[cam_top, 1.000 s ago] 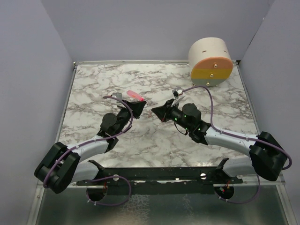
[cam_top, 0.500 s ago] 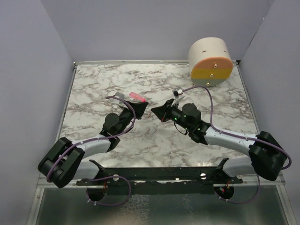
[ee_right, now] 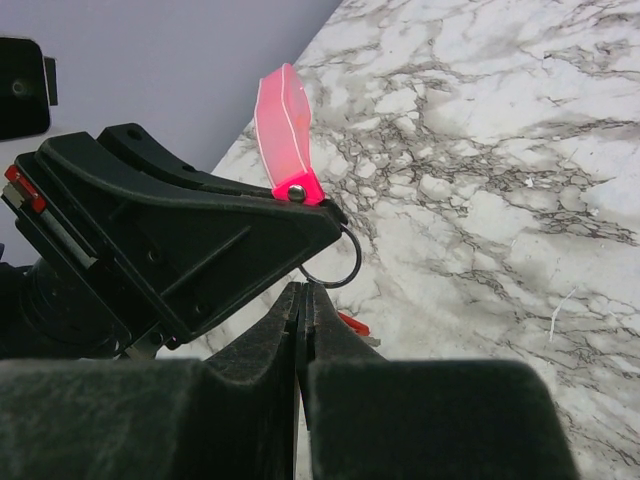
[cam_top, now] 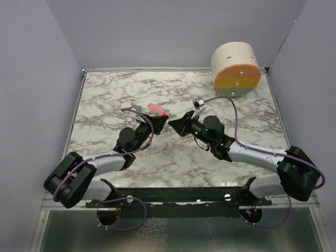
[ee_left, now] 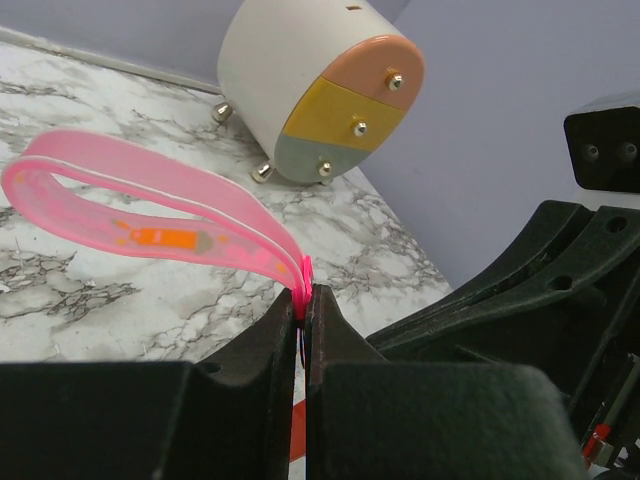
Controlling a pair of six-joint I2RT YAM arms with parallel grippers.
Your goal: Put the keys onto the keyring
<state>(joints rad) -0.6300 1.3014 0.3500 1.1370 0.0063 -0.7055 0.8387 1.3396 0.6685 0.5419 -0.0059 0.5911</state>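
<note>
Left hand clamps limp pink-strap metal keyring at its riveted end; right hand pinches tiny, slippery red-headed key.

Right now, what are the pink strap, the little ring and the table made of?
Pink strap: looks like soft translucent plastic or rubber; light shows through its bent loop. Ring: a thin, dark, round wire, likely metal. Table: marble-patterned, grey veins on white; real stone or a print, I can't tell.
</note>
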